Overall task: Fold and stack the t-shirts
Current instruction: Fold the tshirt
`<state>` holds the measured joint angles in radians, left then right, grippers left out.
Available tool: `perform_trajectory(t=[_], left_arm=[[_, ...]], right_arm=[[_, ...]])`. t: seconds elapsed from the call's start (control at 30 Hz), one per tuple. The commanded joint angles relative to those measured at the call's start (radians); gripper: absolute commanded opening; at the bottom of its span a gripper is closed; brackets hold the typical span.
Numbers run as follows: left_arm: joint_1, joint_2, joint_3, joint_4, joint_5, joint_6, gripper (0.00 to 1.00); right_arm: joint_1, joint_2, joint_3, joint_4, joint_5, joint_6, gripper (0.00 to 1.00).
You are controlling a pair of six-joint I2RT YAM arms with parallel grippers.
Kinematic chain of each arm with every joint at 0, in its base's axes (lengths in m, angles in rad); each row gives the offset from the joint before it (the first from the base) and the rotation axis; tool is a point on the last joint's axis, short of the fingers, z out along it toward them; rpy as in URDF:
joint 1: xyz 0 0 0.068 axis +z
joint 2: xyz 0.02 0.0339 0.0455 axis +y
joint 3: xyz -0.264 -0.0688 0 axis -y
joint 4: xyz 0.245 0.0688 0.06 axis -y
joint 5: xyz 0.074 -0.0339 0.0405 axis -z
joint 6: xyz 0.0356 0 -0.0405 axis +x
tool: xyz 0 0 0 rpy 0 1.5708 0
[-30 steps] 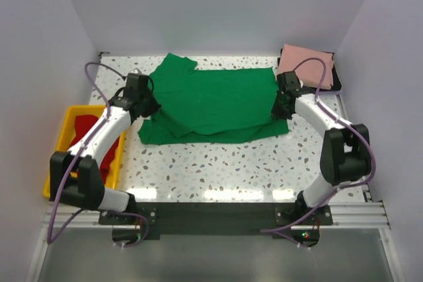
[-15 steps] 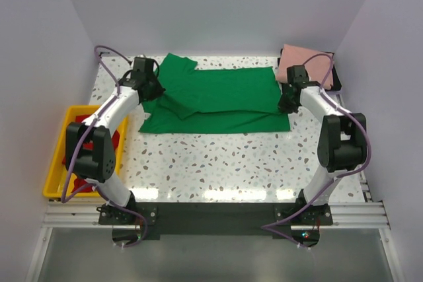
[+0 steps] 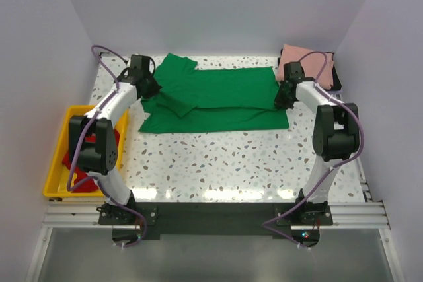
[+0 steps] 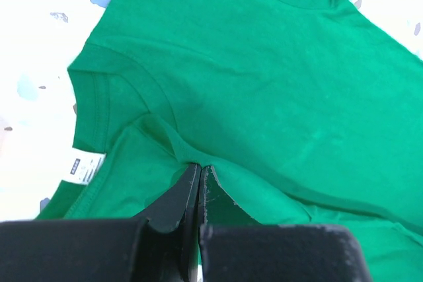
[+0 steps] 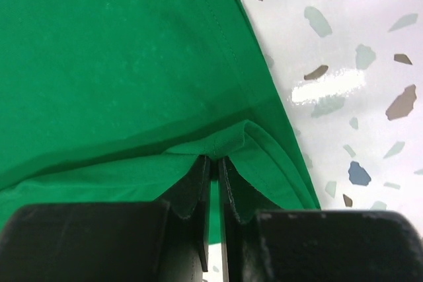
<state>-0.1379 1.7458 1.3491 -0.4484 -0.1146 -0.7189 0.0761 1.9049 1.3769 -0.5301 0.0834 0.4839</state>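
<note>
Green t-shirt [image 3: 225, 100] partly folded on far desk [image 3: 218, 163]; left gripper [image 4: 199, 168] and right gripper [image 5: 213, 159] at its ends, jaws pinched tight on cloth.

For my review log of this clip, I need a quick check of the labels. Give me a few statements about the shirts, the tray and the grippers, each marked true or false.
1. The left gripper is shut on the green t-shirt. True.
2. The right gripper is open and holds nothing. False: it is shut on a fold at the green t-shirt's edge.
3. The pink t-shirt lies at the far right corner. True.
4. The yellow tray holds the green t-shirt. False: the red t-shirt lies in it.
</note>
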Motion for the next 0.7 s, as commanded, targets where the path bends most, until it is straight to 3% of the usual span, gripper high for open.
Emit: perform_trajectory(t=[0.0,0.07,0.13,0.2,0.23,0.3,0.33,0.37,0.67], left_arm=[[0.023,0.033,0.057,0.054,0.001,-0.004,0.00],[0.030,0.044,0.059,0.085,0.036,0.009,0.00],[0.037,0.058,0.064,0.093,0.050,0.013,0.01],[0.055,0.043,0.058,0.099,0.070,0.012,0.20],[0.060,0.032,0.048,0.102,0.070,0.013,0.35],[0.076,-0.027,-0.002,0.102,0.056,0.004,0.45],[0.080,-0.052,-0.025,0.105,0.053,-0.002,0.55],[0.083,-0.075,-0.047,0.097,0.038,-0.005,0.57],[0.081,-0.390,-0.407,0.011,-0.085,-0.140,0.60]], right_arm=[[-0.012,0.023,0.063,0.019,-0.019,-0.019,0.09],[-0.016,0.034,0.080,0.021,-0.025,-0.019,0.19],[-0.022,0.028,0.091,0.018,-0.036,-0.021,0.37],[-0.027,0.016,0.117,-0.004,-0.040,-0.022,0.53],[-0.029,-0.007,0.123,-0.010,-0.042,-0.025,0.58],[-0.027,-0.039,0.128,-0.036,-0.036,-0.025,0.67],[-0.029,-0.055,0.123,-0.047,-0.031,-0.024,0.68],[-0.029,-0.094,0.097,-0.053,-0.034,-0.015,0.68],[-0.027,-0.348,-0.310,0.079,-0.082,0.047,0.61]])
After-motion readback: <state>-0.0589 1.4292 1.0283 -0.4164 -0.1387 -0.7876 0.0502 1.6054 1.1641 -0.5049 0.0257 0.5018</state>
